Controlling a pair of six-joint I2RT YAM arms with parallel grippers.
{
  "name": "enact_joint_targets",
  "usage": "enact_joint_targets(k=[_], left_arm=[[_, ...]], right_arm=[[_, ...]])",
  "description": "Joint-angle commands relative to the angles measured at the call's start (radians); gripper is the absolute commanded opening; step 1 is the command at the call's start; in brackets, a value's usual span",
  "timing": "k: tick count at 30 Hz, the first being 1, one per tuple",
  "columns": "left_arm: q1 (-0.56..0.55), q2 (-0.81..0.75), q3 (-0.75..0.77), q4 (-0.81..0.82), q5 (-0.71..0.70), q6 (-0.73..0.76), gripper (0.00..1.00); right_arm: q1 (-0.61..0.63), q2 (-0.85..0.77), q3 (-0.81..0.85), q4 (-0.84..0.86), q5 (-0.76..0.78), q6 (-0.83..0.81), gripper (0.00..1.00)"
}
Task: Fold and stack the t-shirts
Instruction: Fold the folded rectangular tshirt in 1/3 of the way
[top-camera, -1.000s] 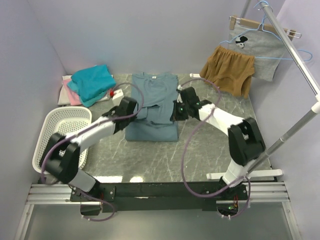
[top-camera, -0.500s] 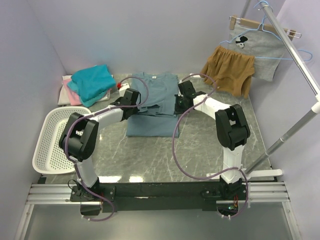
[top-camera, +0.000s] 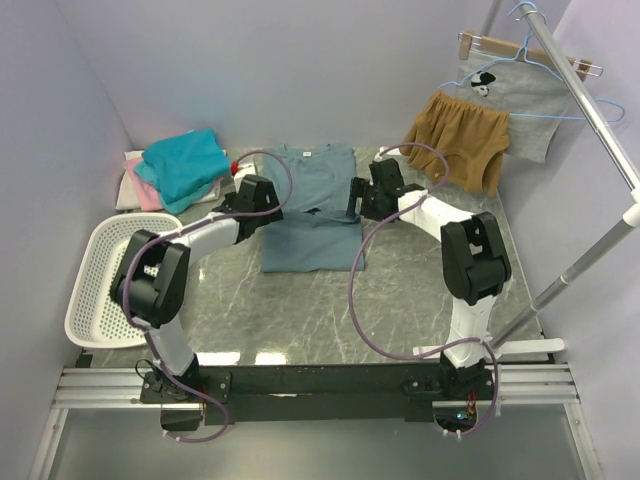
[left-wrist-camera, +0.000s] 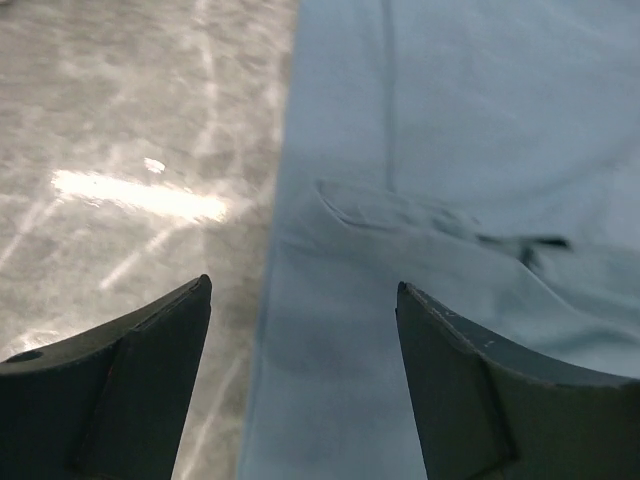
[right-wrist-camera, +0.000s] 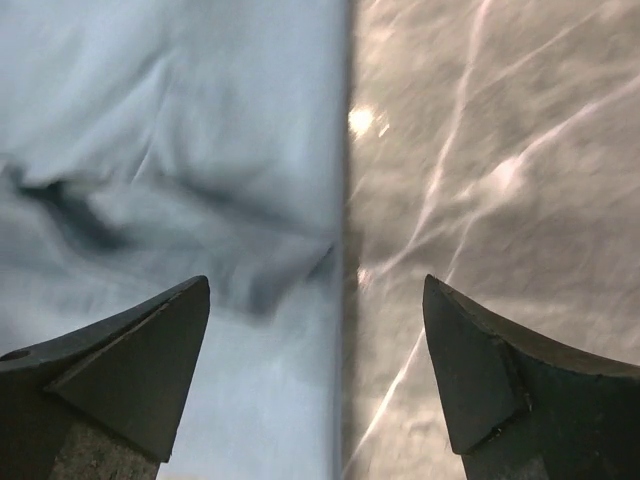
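One grey-blue t-shirt (top-camera: 312, 215) is laid flat on the tabletop (top-camera: 400, 290), narrowed and creased across its middle, between the two pincers. Its side edges are seen under the left pincer (left-wrist-camera: 303, 287) and the right pincer (right-wrist-camera: 316, 282), both spread wide with nothing gripped. One teal tee (top-camera: 185, 163), one pink tee (top-camera: 146, 194) and one white tee (top-camera: 132, 158) are piled beyond the left pincer's outer side.

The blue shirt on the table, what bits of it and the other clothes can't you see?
Grey-blue t-shirt: its folded-under layers are hidden by its top layer; both wrist views cut it off at their edges.
Pink t-shirt and white t-shirt: top view, mostly covered by the teal t-shirt.
Cartoon print on the hanging grey garment: top view, too small to make out.
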Motion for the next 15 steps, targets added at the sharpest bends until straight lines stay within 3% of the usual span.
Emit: enact_joint_targets(k=[1, 3, 10, 15], left_arm=[[-0.004, -0.120, -0.020, 0.047, 0.184, 0.020, 0.79], [-0.005, -0.117, -0.018, 0.041, 0.294, 0.014, 0.78], [-0.013, 0.007, 0.002, 0.085, 0.479, 0.015, 0.77], [-0.013, 0.101, 0.014, 0.155, 0.468, 0.009, 0.74]], right_arm=[[0.007, -0.093, 0.001, 0.010, -0.181, -0.015, 0.91], [0.020, -0.088, 0.001, -0.009, -0.231, -0.015, 0.91], [0.040, -0.032, 0.038, -0.058, -0.264, -0.018, 0.90], [0.039, 0.040, 0.079, -0.007, -0.247, -0.043, 0.90]])
